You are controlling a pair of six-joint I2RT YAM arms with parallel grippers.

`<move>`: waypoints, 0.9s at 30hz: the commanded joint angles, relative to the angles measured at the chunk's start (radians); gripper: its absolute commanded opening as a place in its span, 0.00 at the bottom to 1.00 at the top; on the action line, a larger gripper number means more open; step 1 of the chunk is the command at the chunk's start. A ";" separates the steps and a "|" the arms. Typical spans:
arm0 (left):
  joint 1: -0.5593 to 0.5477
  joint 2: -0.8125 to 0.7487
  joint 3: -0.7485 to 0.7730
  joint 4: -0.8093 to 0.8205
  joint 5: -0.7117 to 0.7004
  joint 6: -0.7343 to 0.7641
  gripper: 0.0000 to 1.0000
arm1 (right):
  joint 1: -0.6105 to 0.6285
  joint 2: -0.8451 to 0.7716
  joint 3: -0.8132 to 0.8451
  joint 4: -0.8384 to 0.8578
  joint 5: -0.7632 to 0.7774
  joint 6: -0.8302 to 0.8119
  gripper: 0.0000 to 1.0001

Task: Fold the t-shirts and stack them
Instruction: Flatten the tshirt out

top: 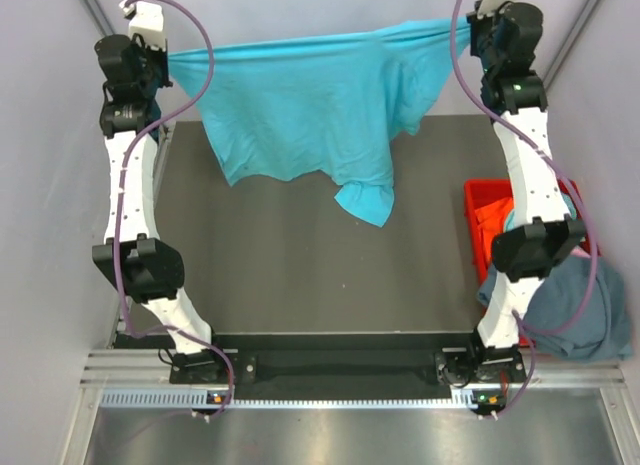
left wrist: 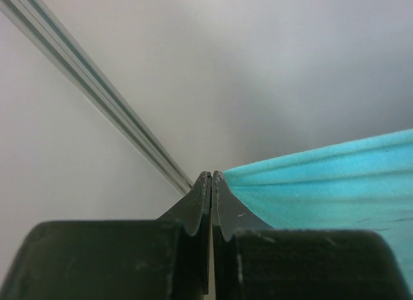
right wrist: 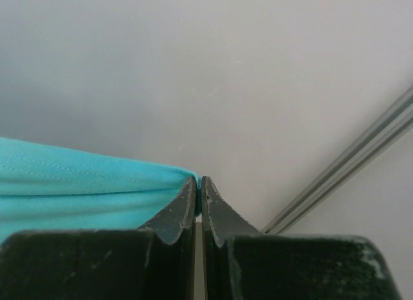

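Turquoise t-shirt (top: pixel 300 110) hangs between left gripper (top: pixel 163 57) and right gripper (top: pixel 466 27), both clamped on edge; thin pinch may slip, cloth drops

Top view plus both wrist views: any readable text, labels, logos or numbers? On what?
No text is readable in any view.
The turquoise shirt is plain, with no print or tag showing.
The red bin shows no label.

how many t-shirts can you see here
4: a bright turquoise cloth t-shirt held stretched at the back, an orange one and another turquoise one in the red plastic bin, a slate blue-grey one draped over its near corner. More may be hidden.
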State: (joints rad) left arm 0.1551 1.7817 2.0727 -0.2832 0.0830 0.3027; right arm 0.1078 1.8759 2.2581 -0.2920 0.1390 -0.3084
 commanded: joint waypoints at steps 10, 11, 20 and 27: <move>0.044 0.107 -0.097 -0.047 -0.055 -0.103 0.00 | -0.040 0.212 0.075 -0.022 0.099 0.043 0.00; 0.044 0.119 -0.085 -0.050 -0.055 -0.105 0.00 | -0.040 0.204 0.061 -0.022 0.100 0.045 0.00; 0.044 0.311 0.455 -0.286 -0.026 -0.152 0.00 | -0.043 0.038 0.048 -0.007 0.136 0.008 0.00; 0.044 -0.146 -0.001 -0.129 0.050 -0.180 0.00 | -0.043 -0.282 -0.124 -0.067 0.083 0.026 0.00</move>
State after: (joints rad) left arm 0.1631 1.8725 2.1559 -0.5220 0.1482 0.1253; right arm 0.1074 1.8084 2.1345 -0.4042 0.1627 -0.2684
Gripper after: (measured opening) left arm 0.012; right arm 0.012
